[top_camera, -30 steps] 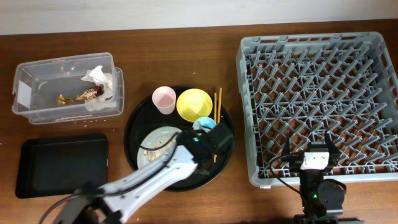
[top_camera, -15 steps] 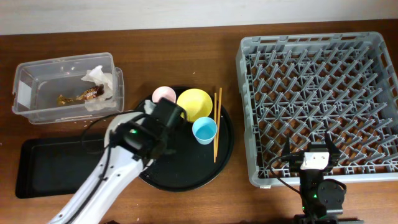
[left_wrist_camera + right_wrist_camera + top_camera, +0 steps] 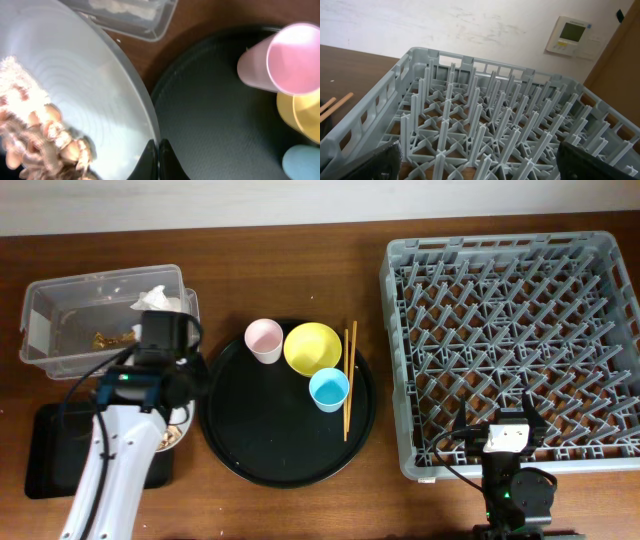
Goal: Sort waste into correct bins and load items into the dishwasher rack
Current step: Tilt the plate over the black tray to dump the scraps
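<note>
Down at lower left, the left gripper (image 3: 159, 160) pinched the rim of the grey plate (image 3: 90, 95), food scraps (image 3: 40, 145) on it, over the black tray (image 3: 60, 450), while the right gripper (image 3: 480, 166) sat with fingers spread at the rack (image 3: 500, 310).

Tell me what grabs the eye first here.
The big grey dishwasher rack fills the right side. At left, the left hand pinches the rim of the grey plate, food scraps heaped on it, beside the clear box.
</note>
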Robot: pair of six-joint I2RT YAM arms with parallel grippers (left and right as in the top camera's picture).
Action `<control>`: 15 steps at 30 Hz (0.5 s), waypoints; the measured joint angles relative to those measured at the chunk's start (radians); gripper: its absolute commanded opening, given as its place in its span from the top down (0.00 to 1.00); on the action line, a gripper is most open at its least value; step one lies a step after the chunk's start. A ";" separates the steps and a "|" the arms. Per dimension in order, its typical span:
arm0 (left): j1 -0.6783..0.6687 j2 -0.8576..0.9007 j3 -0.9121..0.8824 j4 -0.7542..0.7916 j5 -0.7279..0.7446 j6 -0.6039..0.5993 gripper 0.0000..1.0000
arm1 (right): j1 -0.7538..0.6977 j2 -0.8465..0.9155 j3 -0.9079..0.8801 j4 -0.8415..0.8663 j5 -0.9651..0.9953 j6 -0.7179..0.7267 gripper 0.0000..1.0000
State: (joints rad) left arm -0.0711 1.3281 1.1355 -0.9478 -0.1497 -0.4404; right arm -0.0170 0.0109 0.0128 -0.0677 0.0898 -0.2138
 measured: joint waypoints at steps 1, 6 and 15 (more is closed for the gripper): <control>0.041 0.000 0.000 0.016 0.024 0.003 0.99 | 0.000 0.000 0.000 0.000 0.000 0.001 0.01; 0.248 0.000 0.000 0.050 0.150 0.004 0.99 | 0.000 0.000 0.000 0.000 0.000 0.000 0.01; 0.641 0.000 0.000 0.051 0.526 0.023 0.99 | 0.000 0.000 0.000 0.000 0.000 0.000 0.02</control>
State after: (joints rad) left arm 0.5697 1.3277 1.1355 -0.8963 0.3759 -0.4175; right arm -0.0170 0.0109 0.0128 -0.0677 0.0898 -0.2134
